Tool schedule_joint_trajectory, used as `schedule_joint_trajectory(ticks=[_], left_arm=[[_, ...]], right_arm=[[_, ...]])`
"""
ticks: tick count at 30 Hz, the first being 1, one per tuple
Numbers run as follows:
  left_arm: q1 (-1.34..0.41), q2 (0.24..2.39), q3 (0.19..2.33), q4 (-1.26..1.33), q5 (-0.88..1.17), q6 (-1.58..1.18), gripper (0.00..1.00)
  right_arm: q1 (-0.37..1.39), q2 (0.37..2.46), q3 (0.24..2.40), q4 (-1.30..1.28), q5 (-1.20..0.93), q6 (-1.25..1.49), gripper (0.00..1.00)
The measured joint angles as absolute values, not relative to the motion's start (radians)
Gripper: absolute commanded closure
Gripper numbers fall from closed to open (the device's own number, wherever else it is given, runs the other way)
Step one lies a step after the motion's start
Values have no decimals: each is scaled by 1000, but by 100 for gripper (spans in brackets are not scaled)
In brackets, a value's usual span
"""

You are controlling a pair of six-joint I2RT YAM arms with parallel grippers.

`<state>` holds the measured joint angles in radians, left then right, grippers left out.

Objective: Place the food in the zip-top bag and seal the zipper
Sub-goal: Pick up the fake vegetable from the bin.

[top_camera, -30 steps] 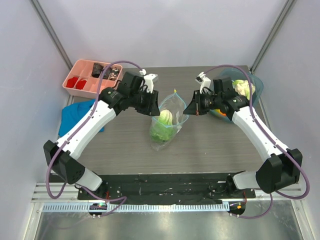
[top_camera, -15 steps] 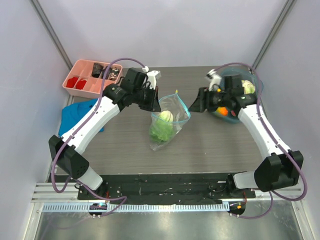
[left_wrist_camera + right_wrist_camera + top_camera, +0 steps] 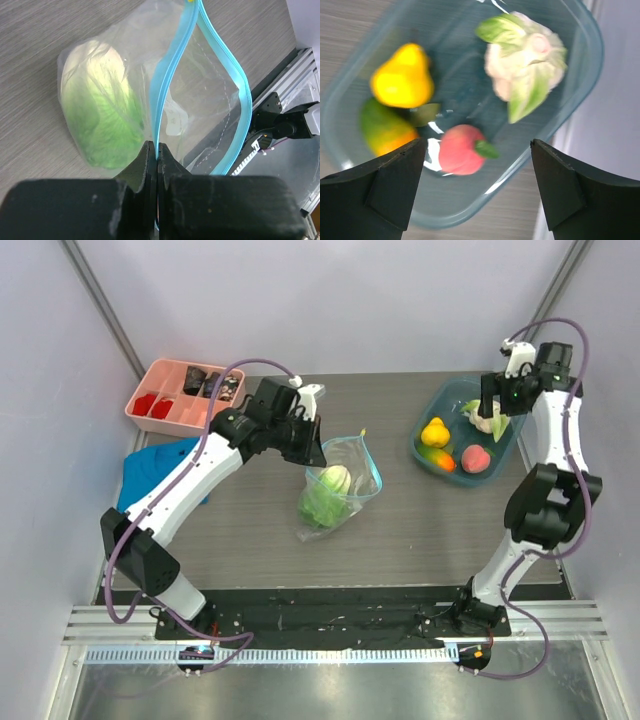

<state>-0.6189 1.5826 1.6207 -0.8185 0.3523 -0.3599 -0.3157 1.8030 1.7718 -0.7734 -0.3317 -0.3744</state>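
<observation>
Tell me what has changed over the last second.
The right hand opened, let go of the zip-top bag at its mouth and swung out to the far right, where it now hangs over the teal bowl. The left hand closed on the zipper strip. The bag barely shifted and the cabbage stayed inside it; the pink tray and blue cloth did not move.

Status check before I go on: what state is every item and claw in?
zip-top bag, mouth open
zipper, unsealed
cabbage, inside the zip-top bag
left claw, shut on the zipper
right claw, open, empty, above the teal bowl
yellow fruit, red fruit, orange fruit, pale leafy vegetable, in the teal bowl, unbagged
</observation>
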Motion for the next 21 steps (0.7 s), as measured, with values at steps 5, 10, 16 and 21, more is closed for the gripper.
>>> schedule_joint_trajectory(ticks=[5,10,16,21], left_arm=[[-620,1597,1621,-818,361,-363,100],[-620,1607,1621,-810,371,-362,100],[-620,1613,1621,-801,376,-363,100],[-620,1613,1621,-800,379,-362,100]], right_arm=[[-289,1983,1847,-737,-154,-503,6],[-251,2062,1839,-653,-22,-611,4],[-212,2109,1838,-556,55,-683,4],[-199,2196,1847,-503,91,-714,5]])
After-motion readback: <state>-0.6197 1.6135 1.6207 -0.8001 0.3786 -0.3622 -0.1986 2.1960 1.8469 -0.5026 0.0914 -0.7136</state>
